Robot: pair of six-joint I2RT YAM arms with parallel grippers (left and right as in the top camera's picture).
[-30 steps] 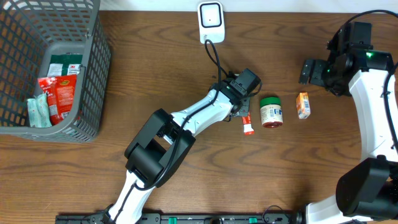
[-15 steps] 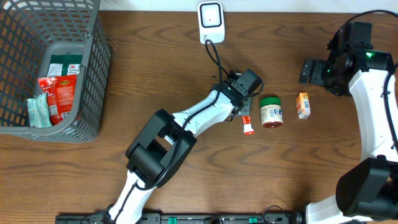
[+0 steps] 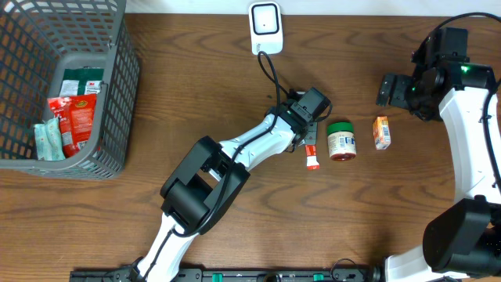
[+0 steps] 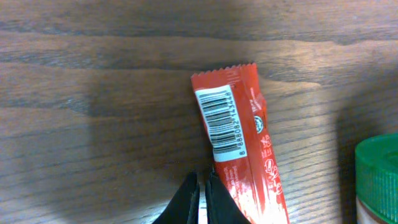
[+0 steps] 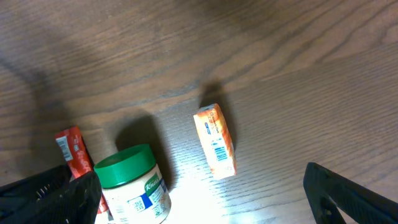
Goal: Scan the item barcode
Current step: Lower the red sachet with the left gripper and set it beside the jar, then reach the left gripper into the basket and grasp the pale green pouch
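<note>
Wooden table (image 3: 196, 70) is viewed from above. Grey mesh basket (image 3: 117, 94) is set at its left end; red packets (image 3: 77, 117), a green-and-white packet (image 3: 82, 79) and pale packets (image 3: 47, 139) are piled inside. Left gripper (image 4: 202, 178) is closed, tips at the red sachet (image 4: 239, 149) edge; a pinch cannot be told. Right gripper (image 5: 200, 180) is spread wide, nothing held, above the orange box (image 5: 214, 140). White scanner (image 3: 264, 21) is placed at the far edge. Green-lidded jar (image 3: 340, 140) is laid on its side between sachet and box. Sachet is laid flat mid-table, barcode up
</note>
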